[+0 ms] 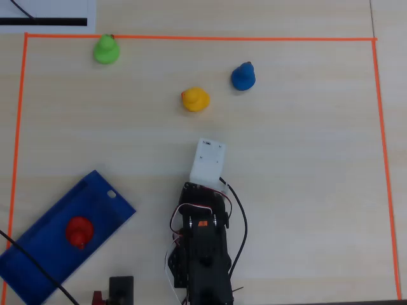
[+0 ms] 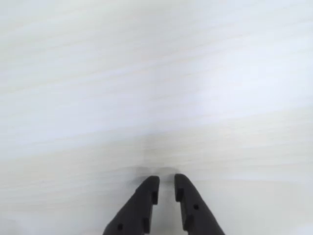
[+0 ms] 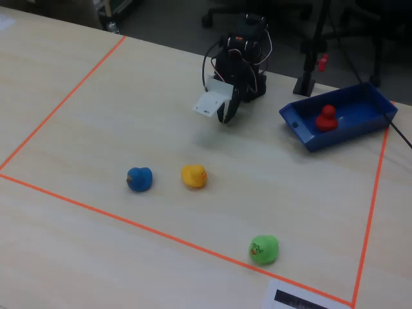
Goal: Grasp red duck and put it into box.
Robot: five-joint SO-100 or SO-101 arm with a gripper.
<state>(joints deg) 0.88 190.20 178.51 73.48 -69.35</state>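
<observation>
The red duck (image 1: 79, 230) sits upright inside the blue box (image 1: 38, 254) at the lower left of the overhead view. In the fixed view the duck (image 3: 327, 118) rests in the box (image 3: 309, 138) at the right. My gripper (image 2: 167, 180) hangs over bare table with its jaws nearly together and nothing between them. In the fixed view the gripper (image 3: 225, 114) points down, left of the box and apart from it. In the overhead view the white camera housing (image 1: 208, 162) hides it.
A yellow duck (image 1: 195, 99), a blue duck (image 1: 243, 76) and a green duck (image 1: 106, 49) stand on the table beyond the arm. Orange tape (image 1: 191, 38) frames the work area. A black stand (image 3: 308, 77) with cables is beside the box.
</observation>
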